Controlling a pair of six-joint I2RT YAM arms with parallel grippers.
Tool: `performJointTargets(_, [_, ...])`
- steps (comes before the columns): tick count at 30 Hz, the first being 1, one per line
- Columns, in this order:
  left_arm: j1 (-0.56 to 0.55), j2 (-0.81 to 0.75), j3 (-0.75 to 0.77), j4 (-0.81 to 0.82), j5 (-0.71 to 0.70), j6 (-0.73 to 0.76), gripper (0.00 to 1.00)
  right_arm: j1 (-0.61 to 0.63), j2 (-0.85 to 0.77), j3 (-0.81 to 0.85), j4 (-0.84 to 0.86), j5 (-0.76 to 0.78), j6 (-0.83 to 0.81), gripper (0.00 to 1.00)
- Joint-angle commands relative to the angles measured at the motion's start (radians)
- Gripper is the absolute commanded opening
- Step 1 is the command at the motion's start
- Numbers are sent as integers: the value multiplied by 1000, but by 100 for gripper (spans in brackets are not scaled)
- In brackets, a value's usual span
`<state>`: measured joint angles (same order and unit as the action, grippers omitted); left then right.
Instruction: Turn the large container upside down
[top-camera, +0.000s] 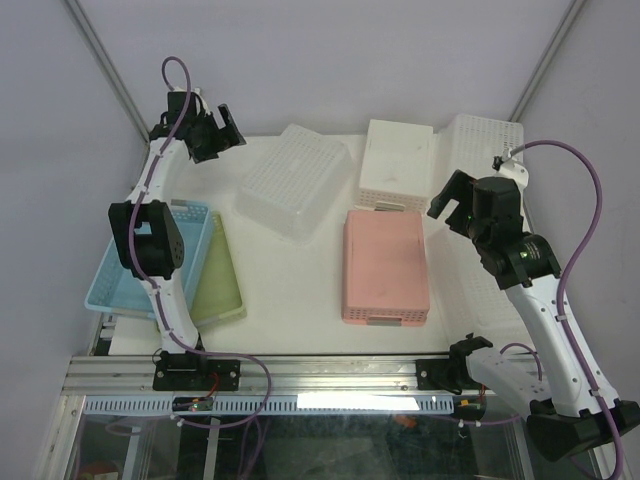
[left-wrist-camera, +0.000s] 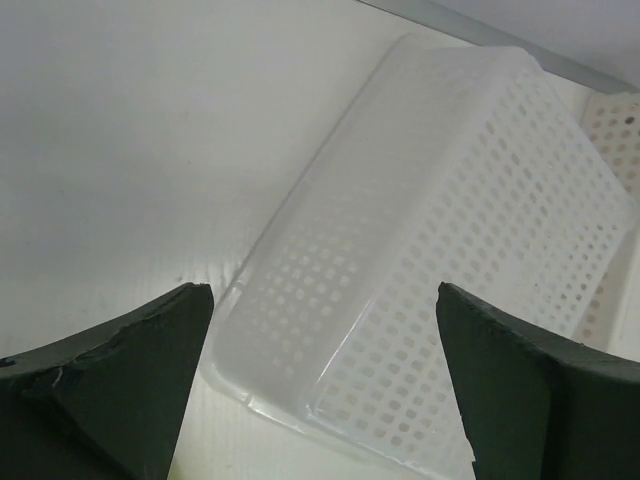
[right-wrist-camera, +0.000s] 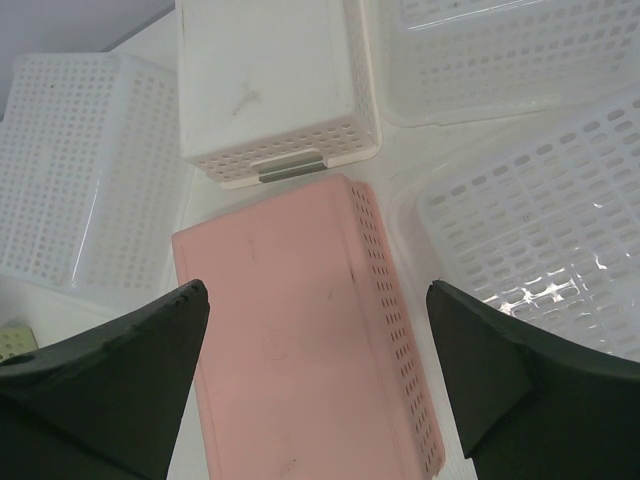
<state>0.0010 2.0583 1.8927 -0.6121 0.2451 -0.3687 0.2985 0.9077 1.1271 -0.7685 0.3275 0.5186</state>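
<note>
Container first: large translucent-white perforated plastic container at back centre of white table. Lies base up, flared rim down on the surface, skewed so its long side runs diagonally. Touched by neither arm. Same container fills the right half of the left wrist view and shows at the left edge of the right wrist view.

Left gripper up in the air over the back-left corner, left of the container and apart from it. Jaws spread wide, nothing between them; in its own camera only bare table and the container's near corner visible in the gap.

Right gripper raised at the right side, above and just right of the pink perforated plastic bin. Jaws likewise spread wide and holding nothing; looks down on the pink bin, which also lies base up.

Small white plastic bin directly behind the pink one, base up, nearly touching it end to end. White mesh baskets at back right, open side up.

Light blue plastic basket at the left edge, with a pale green flat tray just beside it.
</note>
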Motion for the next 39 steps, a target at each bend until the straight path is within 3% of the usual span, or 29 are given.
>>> performJointTargets(1, [-25, -151, 83, -51, -197, 100, 99, -3, -10, 14, 45, -3, 9, 94])
performJointTargets(6, [-253, -319, -57, -60, -420, 184, 99, -4, 11, -2, 73, -30, 20, 94])
performJointTargets(12, [-566, -427, -276, -52, -622, 169, 99, -4, 44, -29, 147, -117, 40, 94])
performJointTargets(19, [-751, -453, -422, 2, -512, 0, 99, -3, 73, -18, 167, -119, 40, 94])
performJointTargets(31, [-787, -266, -446, 94, -389, 77, 99, -3, 59, -31, 156, -108, 40, 94])
performJointTargets(35, [-682, -221, -444, 83, -404, 103, 99, -4, 52, -24, 145, -106, 41, 94])
performJointTargets(39, [-500, -196, -445, 87, -480, 52, 99, -4, 33, -30, 137, -97, 35, 94])
